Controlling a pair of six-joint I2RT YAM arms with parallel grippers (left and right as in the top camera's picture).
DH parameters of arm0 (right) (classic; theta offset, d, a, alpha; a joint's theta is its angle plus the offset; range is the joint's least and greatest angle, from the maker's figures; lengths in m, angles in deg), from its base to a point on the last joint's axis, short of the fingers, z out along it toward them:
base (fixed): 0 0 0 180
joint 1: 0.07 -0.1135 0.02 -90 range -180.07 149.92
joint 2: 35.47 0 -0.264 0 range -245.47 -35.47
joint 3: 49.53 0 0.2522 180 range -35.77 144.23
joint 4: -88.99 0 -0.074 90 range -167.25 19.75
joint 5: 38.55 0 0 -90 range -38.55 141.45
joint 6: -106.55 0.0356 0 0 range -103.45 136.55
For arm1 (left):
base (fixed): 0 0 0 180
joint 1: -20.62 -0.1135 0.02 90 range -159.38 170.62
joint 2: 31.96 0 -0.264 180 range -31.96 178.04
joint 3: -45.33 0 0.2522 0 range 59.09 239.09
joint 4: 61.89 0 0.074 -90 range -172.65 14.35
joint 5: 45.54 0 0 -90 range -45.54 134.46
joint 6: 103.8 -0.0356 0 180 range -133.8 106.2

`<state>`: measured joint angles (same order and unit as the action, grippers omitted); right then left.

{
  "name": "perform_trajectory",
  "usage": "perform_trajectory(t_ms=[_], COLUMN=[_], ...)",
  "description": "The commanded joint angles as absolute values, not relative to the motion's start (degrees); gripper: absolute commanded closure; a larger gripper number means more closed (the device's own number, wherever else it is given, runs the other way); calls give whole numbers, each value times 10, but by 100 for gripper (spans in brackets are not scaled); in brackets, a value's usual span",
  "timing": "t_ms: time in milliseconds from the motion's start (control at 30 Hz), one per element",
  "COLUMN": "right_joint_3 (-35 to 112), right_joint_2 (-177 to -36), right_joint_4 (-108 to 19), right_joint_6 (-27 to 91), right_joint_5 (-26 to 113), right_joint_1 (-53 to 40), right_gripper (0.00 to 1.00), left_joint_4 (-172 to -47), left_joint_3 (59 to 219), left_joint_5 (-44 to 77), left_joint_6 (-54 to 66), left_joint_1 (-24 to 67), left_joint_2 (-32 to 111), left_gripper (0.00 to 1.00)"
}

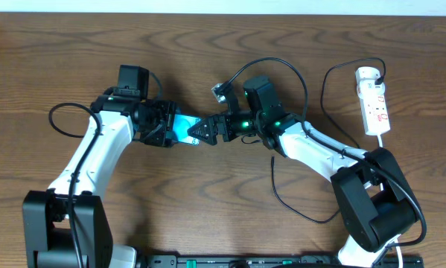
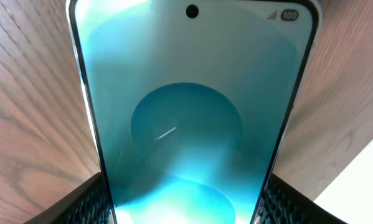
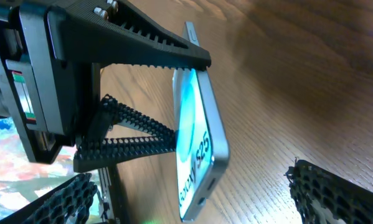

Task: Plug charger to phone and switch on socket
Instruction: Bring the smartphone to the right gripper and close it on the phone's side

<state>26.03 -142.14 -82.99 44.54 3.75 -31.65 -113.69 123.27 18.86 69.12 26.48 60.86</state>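
- table [image 1: 208,223]: wood, under both my sets of jaws.
- left gripper [image 1: 170,126]: mine, clenched on the phone. The fingers [image 2: 86,205] press on its two long edges, and the jaws point toward my other gripper.
- right gripper [image 1: 200,132]: mine, released. The fingers [image 3: 335,193] are spread wide with the phone's free end between them, not gripped, and the jaws face the left jaws almost tip to tip.
- socket [image 1: 374,100]: white strip with red marks, flat on the table. It lies well behind my right jaws, far off to their outer side, and is apart from both grippers. There is a round white plug at its far end.
- phone [image 1: 184,125]: grasped between my left jaws, sticking out past their tips. Its free short end is just between the open right jaws, not gripped by them. The screen is lit blue, and a punch-hole and "100" show in the left wrist view. From the right wrist it is seen edge-on and tilted, with "S25" readable. It is held clear of the table.
- charger [image 1: 325,93]: thin black cable, looping on the table beside the socket. It is behind my right jaws and in neither grip. I cannot pick out its tip for sure.
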Motion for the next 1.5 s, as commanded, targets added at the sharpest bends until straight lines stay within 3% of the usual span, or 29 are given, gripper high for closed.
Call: perform_trajectory(t_ms=[0,433,1033,1467], right_joint_3=[268,268,268,268], right_joint_2=[-1427,-1427,-1427,-1427], right_joint_4=[-833,-840,-866,-874], right_joint_6=[439,444,582,585], right_joint_5=[40,48,109,123], right_joint_1=[-320,-320,-323,-343], right_gripper=[1,3,11,11], left_joint_4=[-1125,-1115,-1109,-1081], left_joint_3=[1232,1232,1232,1232], left_joint_5=[179,150,125,123], left_joint_6=[715,749,758,767], left_joint_1=[277,285,285,307], left_joint_2=[606,606,606,606], left_gripper=[93,93,93,93])
